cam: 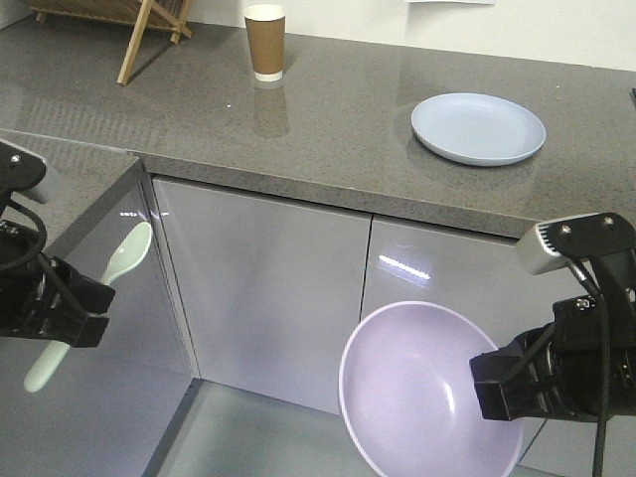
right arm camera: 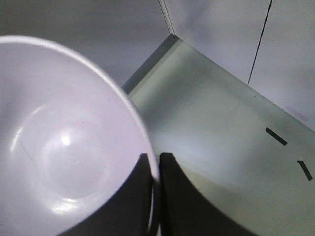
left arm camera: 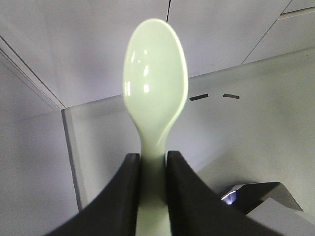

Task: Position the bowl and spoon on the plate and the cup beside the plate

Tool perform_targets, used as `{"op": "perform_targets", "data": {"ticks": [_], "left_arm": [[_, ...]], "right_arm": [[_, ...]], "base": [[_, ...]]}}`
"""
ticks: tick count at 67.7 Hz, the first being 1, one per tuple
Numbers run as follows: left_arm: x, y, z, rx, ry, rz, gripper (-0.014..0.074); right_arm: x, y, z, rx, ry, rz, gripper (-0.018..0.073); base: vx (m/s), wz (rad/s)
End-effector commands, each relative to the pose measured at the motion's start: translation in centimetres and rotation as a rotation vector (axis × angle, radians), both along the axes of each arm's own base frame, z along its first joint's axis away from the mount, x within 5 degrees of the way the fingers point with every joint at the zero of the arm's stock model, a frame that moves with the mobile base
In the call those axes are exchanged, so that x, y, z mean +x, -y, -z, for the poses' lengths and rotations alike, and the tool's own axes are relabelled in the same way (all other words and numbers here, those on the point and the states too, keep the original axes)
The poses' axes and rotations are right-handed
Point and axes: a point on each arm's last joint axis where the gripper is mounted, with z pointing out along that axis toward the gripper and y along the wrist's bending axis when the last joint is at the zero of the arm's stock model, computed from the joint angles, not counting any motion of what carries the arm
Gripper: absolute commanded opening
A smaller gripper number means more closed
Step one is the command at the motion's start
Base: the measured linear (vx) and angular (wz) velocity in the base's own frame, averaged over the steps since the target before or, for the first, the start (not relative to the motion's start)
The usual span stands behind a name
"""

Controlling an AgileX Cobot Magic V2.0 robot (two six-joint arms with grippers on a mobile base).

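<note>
Right gripper pinching bowl rim | plate up and ahead on counter | I read right arm nearer | left gripper clamps spoon handle, scoop up

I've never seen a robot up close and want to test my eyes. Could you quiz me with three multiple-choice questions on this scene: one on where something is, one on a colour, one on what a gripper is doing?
1. Where does the cup stand relative to the plate?
A. On it.
B. On the countertop, apart from it.
C. Under it.

2. What colour is the spoon?
A. Pale mint green.
B. Red.
C. Black.

3. What is the right gripper doing with the bowl?
A. Hanging open beside it.
B. Shut on its rim.
C. Pushing it across the counter.

Answers:
1 B: the cup stands alone at the back and the plate lies apart from it.
2 A: the left wrist view shows it pale green.
3 B: the jaws pinch the rim in the right wrist view.
</note>
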Motion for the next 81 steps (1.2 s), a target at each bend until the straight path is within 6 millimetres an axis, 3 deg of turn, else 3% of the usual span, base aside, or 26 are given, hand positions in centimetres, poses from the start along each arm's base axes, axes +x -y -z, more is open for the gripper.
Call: {"op": "perform_targets", "data": {"ticks": [1, 81], "left_arm": [[0.02, 0.20, -1.53, -0.045, 0.084, -0.011, 0.0077], [0.02, 0.20, -1.53, -0.045, 0.084, -0.011, 0.0077]], "right_arm": [[0.21, -0.13, -1.38, 0.048, 0.069, 0.018, -0.0001], [0.21, -0.13, -1.38, 0.048, 0.069, 0.018, -0.0001]], "base": [[0.02, -0.07], [0.06, -0.02]]}}
